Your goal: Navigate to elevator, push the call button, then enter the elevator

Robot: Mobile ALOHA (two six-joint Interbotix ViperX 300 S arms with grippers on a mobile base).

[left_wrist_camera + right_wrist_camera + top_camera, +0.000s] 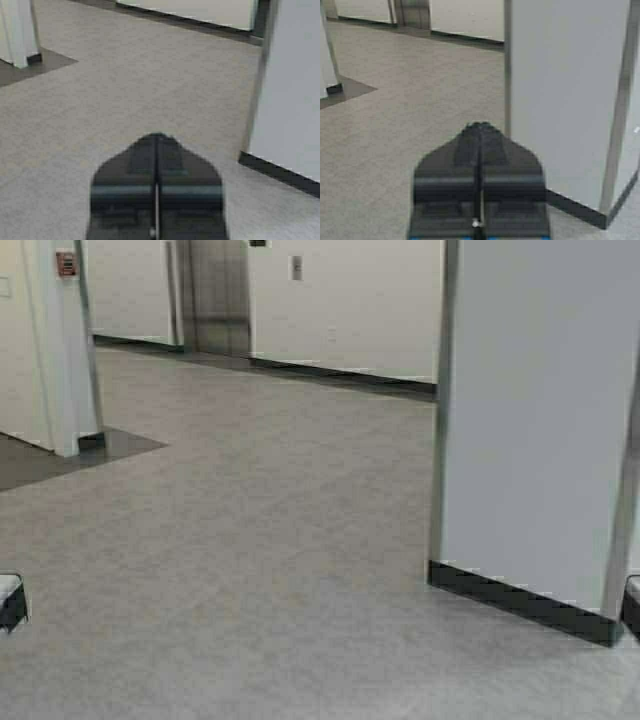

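elevator: tall brushed stainless-steel elevator door (219, 295), shut, set in the far wall across the grey floor, upper left in the high view.
call button: small upright grey metal call-button plate (296, 267), on the white wall just right of the door.

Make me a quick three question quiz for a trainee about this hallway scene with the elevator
1. True or false: the call button is on the wall to the right of the elevator doors.
2. Multiple choice: what stands close on the robot's right? A) a white pillar with a dark base, B) a trash bin, C) a person.
3. Fill in: the left tool and the right tool both have their fingers ____.

Key: 1 true. 2 A. 3 shut.
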